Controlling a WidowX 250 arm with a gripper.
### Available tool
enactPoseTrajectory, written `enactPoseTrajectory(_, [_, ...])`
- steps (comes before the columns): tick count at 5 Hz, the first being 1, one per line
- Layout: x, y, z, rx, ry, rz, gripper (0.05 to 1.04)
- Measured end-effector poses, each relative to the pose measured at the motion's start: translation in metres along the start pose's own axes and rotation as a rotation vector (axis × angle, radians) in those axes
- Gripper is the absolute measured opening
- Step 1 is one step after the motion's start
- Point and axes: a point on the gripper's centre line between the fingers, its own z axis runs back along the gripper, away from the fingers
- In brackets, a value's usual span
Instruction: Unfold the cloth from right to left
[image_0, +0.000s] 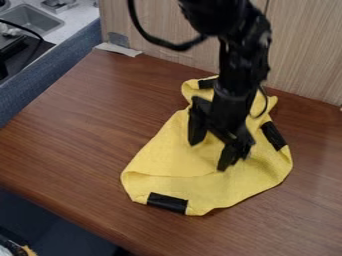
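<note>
I have the gripper (209, 155) over the middle of the yellow cloth (163, 155), fingers spread apart, with no fold that I can see pinched between them. The cloth lies rumpled on the wooden table (80, 125) beneath and around my fingertips, its narrower, bunched end beyond them, towards the wood-grain panel (300, 50).

My first worry is the grip: I can't tell which layer is uppermost under the fingers, so closing here could catch two layers and drag the whole cloth instead of opening it. Pressing too low could pin the fabric against the tabletop and add creases. The black tape patch (274, 136) beside the gripper may be stiffer than the weave and could slip out of a shallow pinch. The dangling cable (177, 47) above the gripper might also snag if I swing wide.
</note>
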Motion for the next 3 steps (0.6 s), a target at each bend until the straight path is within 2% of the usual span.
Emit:
enactPoseTrajectory(1, [0.003, -0.003, -0.001, 0.016, -0.013, -0.029, 0.952])
enactPoseTrajectory(3, [0.009, 0.011, 0.003, 0.028, -0.039, 0.014, 0.376])
